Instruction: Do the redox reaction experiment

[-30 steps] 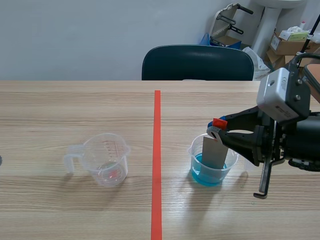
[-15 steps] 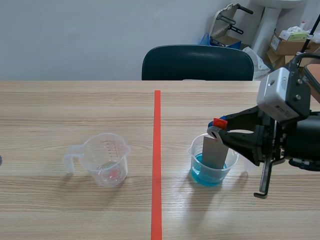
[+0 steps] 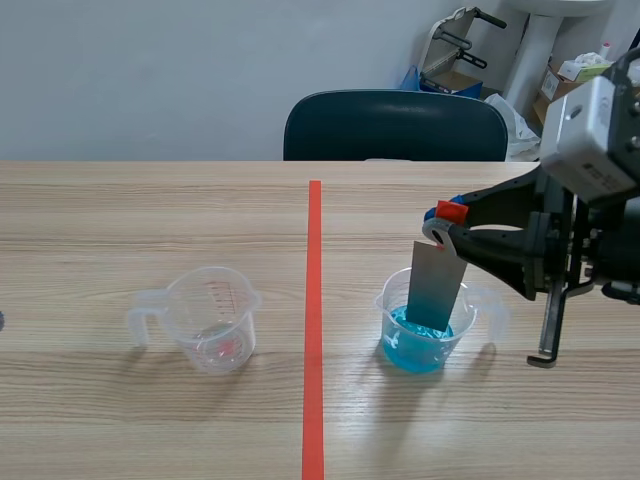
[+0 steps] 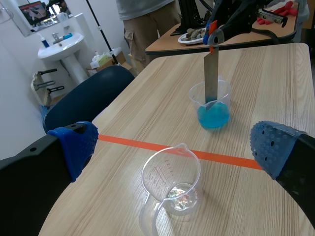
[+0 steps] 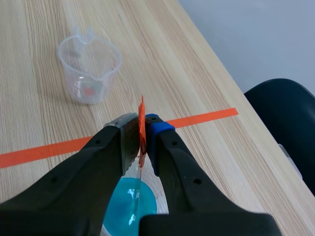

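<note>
Grey strip (image 3: pixel 435 285), pinched in the right claw (image 3: pixel 447 225), seemingly dips inside the beaker rim (image 3: pixel 382 299); left claw (image 4: pixel 174 145) spread.

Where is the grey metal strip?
Right of the tape line in the scene view: the right gripper holds the strip upright in the clear blue-liquid cup.

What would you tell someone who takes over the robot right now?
Right gripper: shut on the metal strip at its orange-tagged top, held upright.
Left gripper: open, holding nothing; the clear cup lies ahead of it.
The strip's lower end is inside the blue-liquid cup, right of the red tape line; the clear cup sits left of it.
Done: strip gripped and dipped.
Left: probably lifting it out.
</note>
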You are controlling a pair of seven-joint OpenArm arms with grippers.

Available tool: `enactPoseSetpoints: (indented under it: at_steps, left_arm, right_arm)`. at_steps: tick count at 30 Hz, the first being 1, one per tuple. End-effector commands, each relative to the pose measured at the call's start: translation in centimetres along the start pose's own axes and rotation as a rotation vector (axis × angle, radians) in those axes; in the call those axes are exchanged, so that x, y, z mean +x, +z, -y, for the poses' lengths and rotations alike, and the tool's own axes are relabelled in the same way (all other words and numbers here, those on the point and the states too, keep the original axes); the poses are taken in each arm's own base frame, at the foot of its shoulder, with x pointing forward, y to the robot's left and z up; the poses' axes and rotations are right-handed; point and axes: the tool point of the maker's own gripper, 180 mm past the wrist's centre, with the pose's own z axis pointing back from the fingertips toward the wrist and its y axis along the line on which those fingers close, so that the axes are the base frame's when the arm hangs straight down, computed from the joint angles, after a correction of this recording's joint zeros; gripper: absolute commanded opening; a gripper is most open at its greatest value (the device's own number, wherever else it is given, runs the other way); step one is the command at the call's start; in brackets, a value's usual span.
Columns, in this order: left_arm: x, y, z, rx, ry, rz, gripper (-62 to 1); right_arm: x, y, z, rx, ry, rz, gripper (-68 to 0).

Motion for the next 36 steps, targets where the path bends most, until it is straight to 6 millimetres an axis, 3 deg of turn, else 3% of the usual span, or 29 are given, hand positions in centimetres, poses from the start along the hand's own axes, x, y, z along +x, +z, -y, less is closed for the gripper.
enactPoseSetpoints:
  at_steps: [1,27,36]
  left_arm:
    - [0.7,-0.3,-0.2,0.011,-0.003,0.035,1.4]
    - [0.7,-0.3,-0.2,0.011,-0.003,0.035,1.4]
    - [0.7,-0.3,-0.2,0.011,-0.003,0.035,1.4]
  right_arm:
    - [1.4,0.3,0.6,0.002,0.022,0.026,-66.7]
    - [8.2,0.8,1.8,-0.01,0.028,0.021,-66.7]
    - [10.6,1.0,1.3,0.002,0.035,0.02,-66.7]
